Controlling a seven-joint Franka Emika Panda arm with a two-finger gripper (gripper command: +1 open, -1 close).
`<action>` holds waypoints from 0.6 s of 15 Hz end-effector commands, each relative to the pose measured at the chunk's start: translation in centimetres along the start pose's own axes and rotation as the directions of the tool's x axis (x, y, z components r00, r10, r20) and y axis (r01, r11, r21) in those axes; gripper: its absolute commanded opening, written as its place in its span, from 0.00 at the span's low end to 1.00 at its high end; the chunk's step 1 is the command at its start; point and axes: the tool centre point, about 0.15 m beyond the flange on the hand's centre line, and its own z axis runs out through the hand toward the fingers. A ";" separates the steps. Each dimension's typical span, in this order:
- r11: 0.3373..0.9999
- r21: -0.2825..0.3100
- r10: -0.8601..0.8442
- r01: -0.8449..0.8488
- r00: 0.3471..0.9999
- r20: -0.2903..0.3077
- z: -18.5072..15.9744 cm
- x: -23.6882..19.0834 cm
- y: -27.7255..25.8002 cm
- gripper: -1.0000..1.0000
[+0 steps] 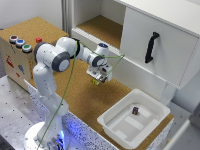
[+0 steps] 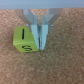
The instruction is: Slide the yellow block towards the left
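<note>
The yellow block (image 2: 23,40) is a small yellow cube with dark marks on its faces, lying on the cork board (image 2: 62,65). In the exterior view the yellow block (image 1: 95,82) shows as a small spot just beside the fingers. My gripper (image 2: 40,46) is down at the board, its two fingers close together with nothing between them. It stands right beside the block, one finger (image 2: 35,35) touching or nearly touching the block's side. In the exterior view the gripper (image 1: 98,78) is over the middle of the cork board, in front of the white cabinet.
A white tub (image 1: 112,125) stands at the exterior view's lower right, with a small dark purple block (image 1: 135,110) inside. A wooden box (image 1: 15,62) with coloured buttons and a small red cube (image 1: 38,39) is at the left. A white cabinet with a black handle (image 1: 151,46) is behind.
</note>
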 end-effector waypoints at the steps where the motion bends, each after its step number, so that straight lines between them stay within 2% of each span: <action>1: 0.999 -0.045 0.027 -0.024 0.997 0.067 -0.2 1.0 -4.2 0.00; 9: 1.000 0.011 -0.017 0.016 0.998 0.063 0.5 1.2 -9.7 0.00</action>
